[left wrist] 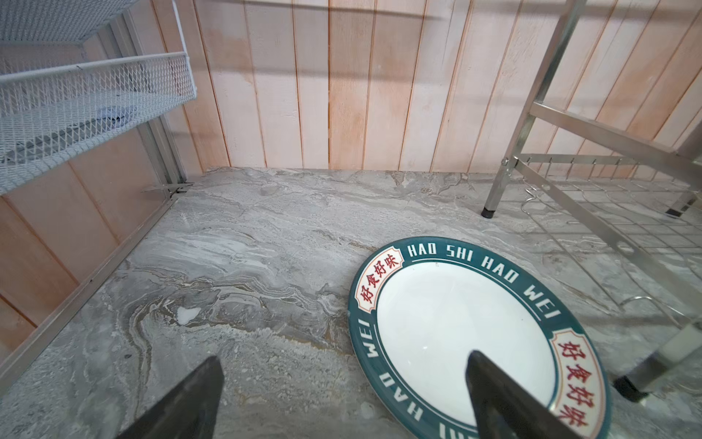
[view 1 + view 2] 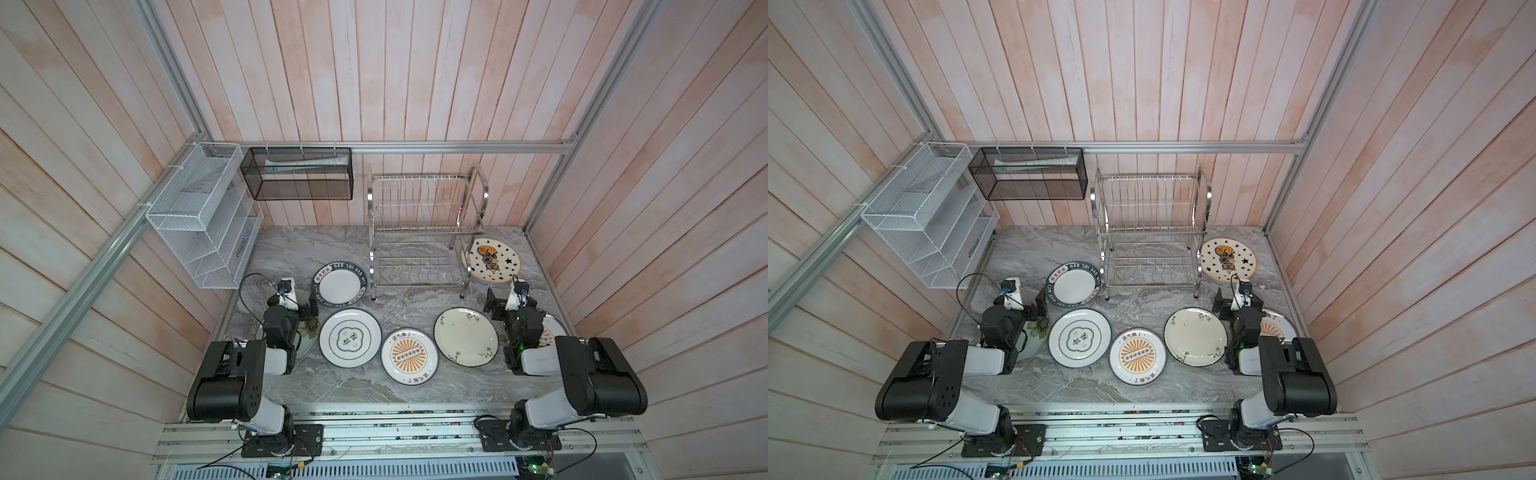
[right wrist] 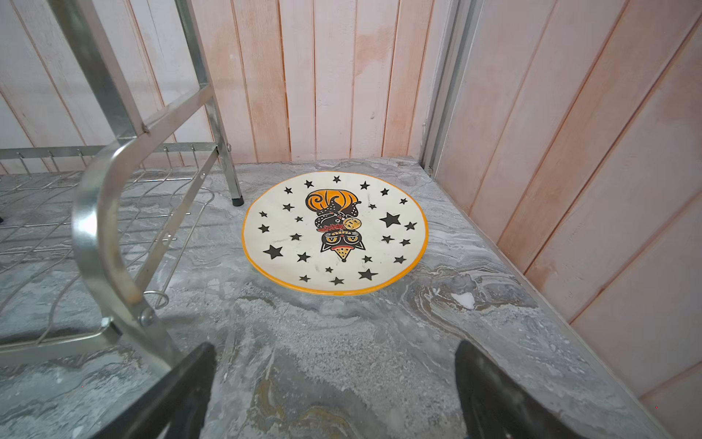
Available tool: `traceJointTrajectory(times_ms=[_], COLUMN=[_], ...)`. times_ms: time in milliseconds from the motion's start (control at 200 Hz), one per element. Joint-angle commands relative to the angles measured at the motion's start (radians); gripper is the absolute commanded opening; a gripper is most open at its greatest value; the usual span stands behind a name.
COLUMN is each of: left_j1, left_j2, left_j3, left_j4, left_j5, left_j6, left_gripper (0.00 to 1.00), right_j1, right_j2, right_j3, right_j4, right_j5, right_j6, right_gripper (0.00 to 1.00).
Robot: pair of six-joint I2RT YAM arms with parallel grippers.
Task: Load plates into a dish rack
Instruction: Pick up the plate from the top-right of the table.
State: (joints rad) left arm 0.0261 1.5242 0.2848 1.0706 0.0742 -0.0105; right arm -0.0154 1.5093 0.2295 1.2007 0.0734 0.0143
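In both top views the dish rack (image 2: 424, 232) (image 2: 1150, 228) stands at the back of the table (image 2: 407, 307), and the plates (image 2: 350, 337) lie flat around it. The black basket (image 2: 297, 172) holds a pale sheet (image 2: 307, 164).

Left wrist: the left gripper (image 1: 343, 357) is spread wide and empty, by the lettered plate (image 1: 456, 323).

Right wrist: the right gripper (image 3: 334, 345) is spread wide and empty, near the starred plate (image 3: 334, 232).
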Motion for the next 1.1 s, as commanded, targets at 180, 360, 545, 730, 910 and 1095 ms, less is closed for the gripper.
traceJointTrajectory(times_ms=[180,360,545,730,910,1095], left_j1=[0.005,0.005,0.005,0.005,0.006,0.006], left_j2=[0.012,0.016,0.015,0.015,0.015,0.016], left_j3=[0.013,0.013,0.013,0.013,0.014,0.014], left_j4=[0.015,0.014,0.014,0.014,0.014,0.014], left_j5=[-0.008,-0.008,-0.007,-0.007,-0.007,-0.005], left_j6=[0.006,0.004,0.005,0.005,0.004,0.004], left_gripper=[1.0,1.0,1.0,1.0,1.0,1.0], right_j1=[0.003,0.002,0.003,0.003,0.003,0.004], right_j2=[0.009,0.009,0.009,0.009,0.009,0.0], right_j3=[0.016,0.016,0.016,0.015,0.015,0.014], right_j4=[0.002,0.001,0.001,0.002,0.001,0.008], right_j5=[0.001,0.001,0.001,0.001,0.001,0.03], right_j6=[-0.003,-0.002,-0.003,-0.003,-0.003,0.018], right_gripper=[0.98,0.98,0.98,0.98,0.98,0.98])
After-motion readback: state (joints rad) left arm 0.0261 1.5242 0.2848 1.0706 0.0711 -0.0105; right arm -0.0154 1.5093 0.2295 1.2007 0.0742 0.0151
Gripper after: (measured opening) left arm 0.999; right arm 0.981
